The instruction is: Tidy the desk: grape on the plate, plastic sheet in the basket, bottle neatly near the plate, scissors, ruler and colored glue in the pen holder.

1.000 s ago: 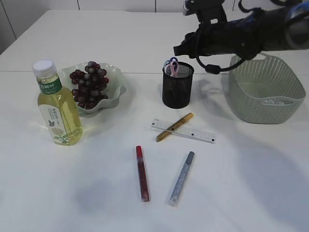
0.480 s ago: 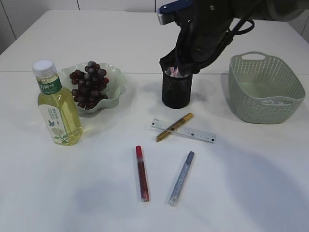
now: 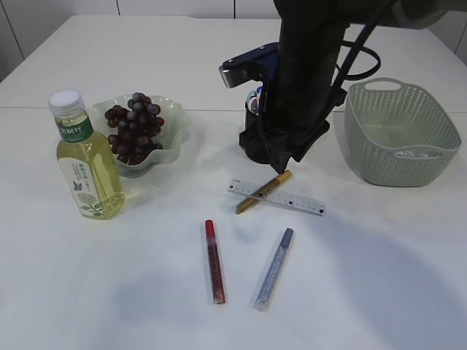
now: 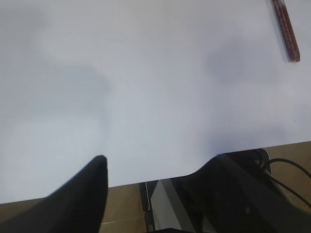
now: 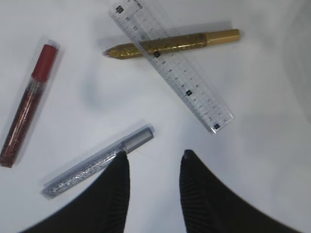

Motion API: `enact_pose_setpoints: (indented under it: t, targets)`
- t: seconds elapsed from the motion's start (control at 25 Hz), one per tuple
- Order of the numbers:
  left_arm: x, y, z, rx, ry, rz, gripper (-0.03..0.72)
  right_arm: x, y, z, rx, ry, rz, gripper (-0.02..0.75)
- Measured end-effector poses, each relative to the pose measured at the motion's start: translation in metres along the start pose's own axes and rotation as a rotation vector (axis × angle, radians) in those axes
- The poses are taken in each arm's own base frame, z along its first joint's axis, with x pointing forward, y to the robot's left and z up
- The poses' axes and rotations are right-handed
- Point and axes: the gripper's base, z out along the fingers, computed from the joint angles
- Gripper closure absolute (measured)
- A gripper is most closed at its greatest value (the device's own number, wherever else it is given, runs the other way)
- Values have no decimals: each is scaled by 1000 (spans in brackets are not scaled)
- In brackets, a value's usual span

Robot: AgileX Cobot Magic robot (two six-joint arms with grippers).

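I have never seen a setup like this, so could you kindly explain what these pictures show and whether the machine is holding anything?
It is a two-armed robot tidying a desk. One camera watches from the front; the other two sit on the wrists, looking past each gripper. On the table lie a ruler with a gold glue pen across it, a red glue pen and a silver one. The right gripper hovers open above them, empty. The left gripper is also open and empty.

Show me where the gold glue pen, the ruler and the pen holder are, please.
gold glue pen (image 5: 170, 42): right wrist view, middle of its barrel.
ruler (image 5: 194, 92): right wrist view, clear part below the pen.
pen holder (image 3: 253, 148): exterior view, left of its mesh wall.
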Motion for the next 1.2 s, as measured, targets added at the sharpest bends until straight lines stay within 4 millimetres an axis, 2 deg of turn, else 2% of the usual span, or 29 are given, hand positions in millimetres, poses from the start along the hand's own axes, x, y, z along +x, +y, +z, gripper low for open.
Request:
enact_pose_setpoints:
  t: [0.24,0.4,0.52,0.68,0.8,0.92,1.2]
  targets:
    - [0,0,0,0,0,0,203,2,12,-5,-127,-19,-109,479]
    - [0,0,0,0,0,0,203,17,15,-13,-166,-20,-215,489]
    - [0,0,0,0,0,0,203,33,8,-17,-178,-6,-240,490]
    - [0,0,0,0,0,0,203,45,-16,-26,-226,-42,-188,487]
    - [0,0,0,0,0,0,203,47,-33,-29,-296,-88,-139,421]
    - [0,0,0,0,0,0,203,48,-36,-30,-325,-118,-201,337]
    - [0,0,0,0,0,0,203,46,-37,-29,-312,-146,-269,308]
